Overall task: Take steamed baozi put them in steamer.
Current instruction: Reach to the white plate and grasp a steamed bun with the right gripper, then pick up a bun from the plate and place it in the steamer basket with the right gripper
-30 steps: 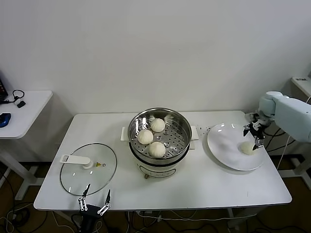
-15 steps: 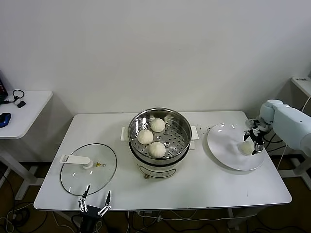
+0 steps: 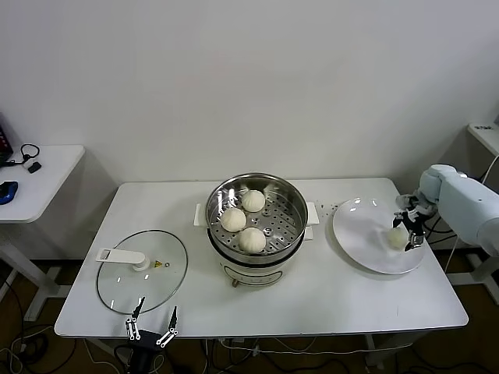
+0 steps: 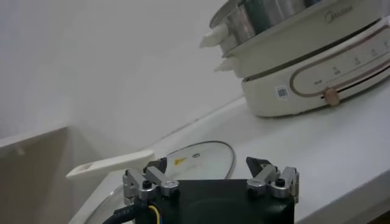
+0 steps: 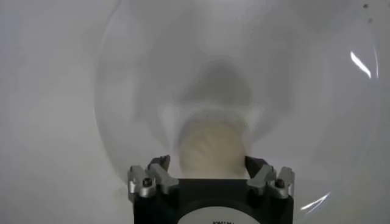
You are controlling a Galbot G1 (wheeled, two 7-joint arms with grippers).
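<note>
**Nearly there — three buns in the pot, one on the plate**

Starting at the left of the head view, the glass lid (image 3: 142,270) lies flat on the white table (image 3: 327,300), its white handle pointing left. Just below it, at the table's near edge, the left gripper (image 3: 150,327) hangs parked, its fingers spread apart with nothing between them; in its own wrist view the fingertips frame part of the lid (image 4: 183,167), with the steamer's white base off to the upper right.

At the middle of the table stands the steamer (image 3: 292,199), uncovered. Three steamed baozi (image 3: 252,239) rest on its perforated floor — one at the back, one to the left, one nearest the front — close together but each apart from the pot wall.

Farther right sits the large white plate (image 3: 359,230), well apart from the steamer. The fourth bun (image 3: 397,238) lies on the plate's right part. The right gripper (image 3: 407,231) is down over it, and in the right wrist view the bun (image 5: 212,146) sits squarely between the two fingers (image 5: 159,165); whether they already press on the dough cannot be told.
</note>
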